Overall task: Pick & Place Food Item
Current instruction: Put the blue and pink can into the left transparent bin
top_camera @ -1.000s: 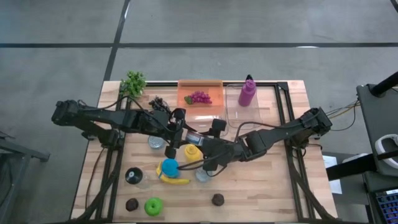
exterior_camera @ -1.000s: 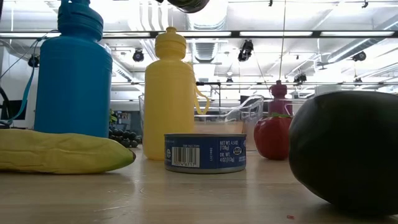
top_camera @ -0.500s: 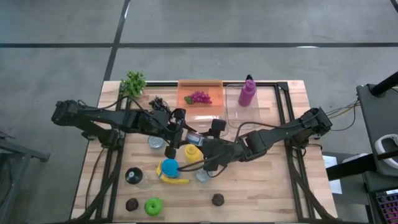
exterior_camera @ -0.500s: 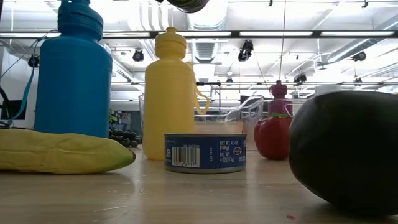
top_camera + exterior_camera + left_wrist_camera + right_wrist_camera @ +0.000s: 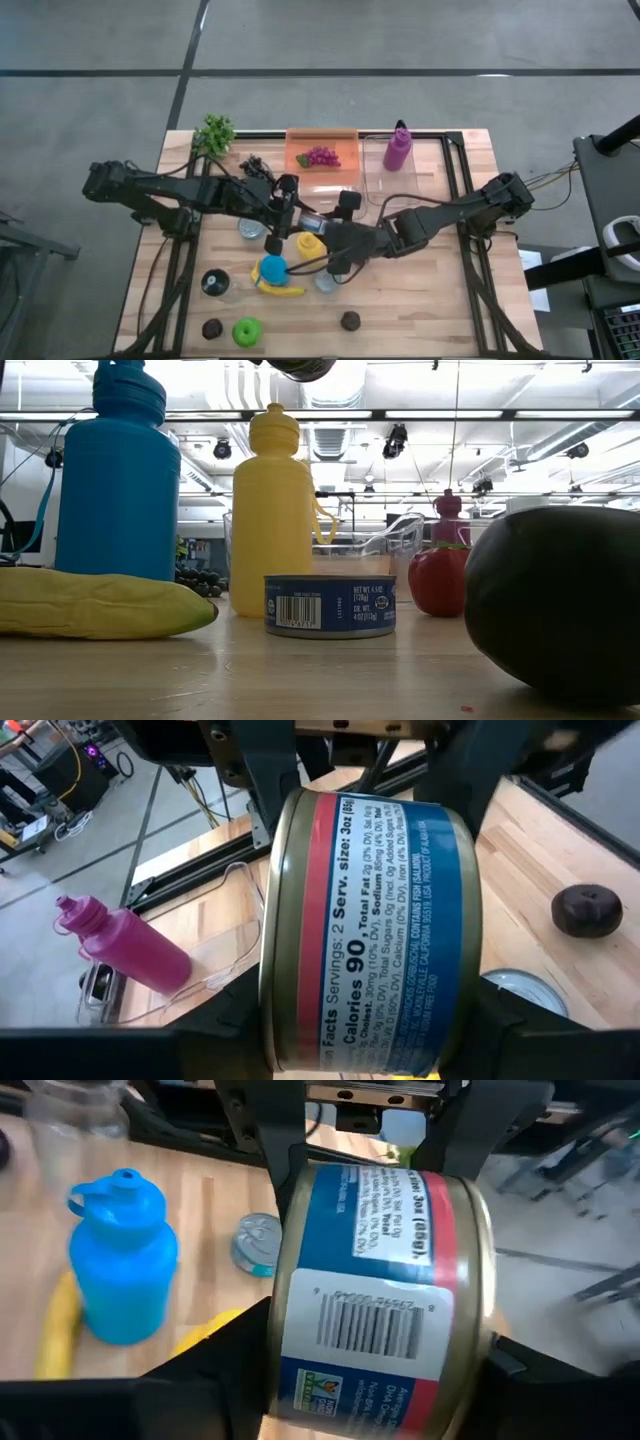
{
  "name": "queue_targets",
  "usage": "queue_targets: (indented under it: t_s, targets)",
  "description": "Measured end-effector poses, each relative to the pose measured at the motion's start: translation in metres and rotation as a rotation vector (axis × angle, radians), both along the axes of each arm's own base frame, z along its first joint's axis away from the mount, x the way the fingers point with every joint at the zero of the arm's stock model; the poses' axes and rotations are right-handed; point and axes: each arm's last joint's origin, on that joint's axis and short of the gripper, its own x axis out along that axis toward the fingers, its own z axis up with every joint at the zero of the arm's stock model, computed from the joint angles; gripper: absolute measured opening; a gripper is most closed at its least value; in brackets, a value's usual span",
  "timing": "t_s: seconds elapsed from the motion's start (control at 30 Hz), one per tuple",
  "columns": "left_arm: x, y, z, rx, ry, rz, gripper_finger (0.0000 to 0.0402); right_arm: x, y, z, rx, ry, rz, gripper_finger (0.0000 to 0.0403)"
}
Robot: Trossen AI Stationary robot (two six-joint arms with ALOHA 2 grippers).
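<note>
Blue-and-red labelled, the can (image 5: 370, 930) hangs above the middle of the counter (image 5: 430, 300), carried on its side rather than upright. The left pincer (image 5: 372, 1020) is clenched on it from one side. The right pincer (image 5: 380, 1380) grips the same can from the opposite side, so the two meet nose to nose beside the yellow bottle (image 5: 310, 245). The can's axis seems to run across both pairs of fingers. The can lies straight ahead of each pincer and equally near both arms, so the next move probably turns on which one lets go.

By count:
- three cans, one held and two on the counter (image 5: 250, 229) (image 5: 325, 282)
- three bottles: yellow, blue (image 5: 272, 268) and purple (image 5: 398, 150)
- one banana (image 5: 282, 291)
- one green apple (image 5: 246, 331)
- two dark round fruits (image 5: 212, 328) (image 5: 350, 321)
</note>
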Motion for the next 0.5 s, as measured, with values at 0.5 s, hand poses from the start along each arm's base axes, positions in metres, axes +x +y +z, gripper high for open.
queue_targets:
  t_s: [0.5]
  targets:
    - [0.0001, -0.0001, 0.0001, -0.002, -0.001, 0.003, 0.019, 0.0003, -0.0004, -0.0004, -0.014, 0.0, -0.01, 0.0319]
